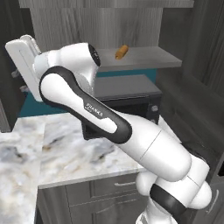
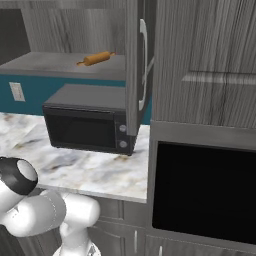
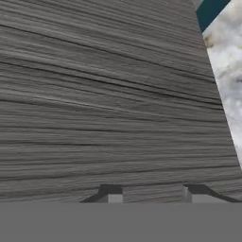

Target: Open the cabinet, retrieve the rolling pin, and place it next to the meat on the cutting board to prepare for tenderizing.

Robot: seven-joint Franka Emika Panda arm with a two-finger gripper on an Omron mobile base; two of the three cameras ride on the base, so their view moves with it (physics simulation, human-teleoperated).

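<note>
The claw [image 3: 152,193], its 2 tips apart and facing the cabinet [image 3: 108,104] panel, should keep pushing the open door wider.

We list: the rolling pin [image 1: 121,52], orange-tan, lying on the cabinet's [image 1: 109,26] grey shelf [image 1: 144,57]; a black microwave [image 1: 131,98] below it; a marbled counter [image 1: 52,153]; grey drawers [image 1: 109,188] under it; our white arm [image 1: 131,140] in front.
</note>
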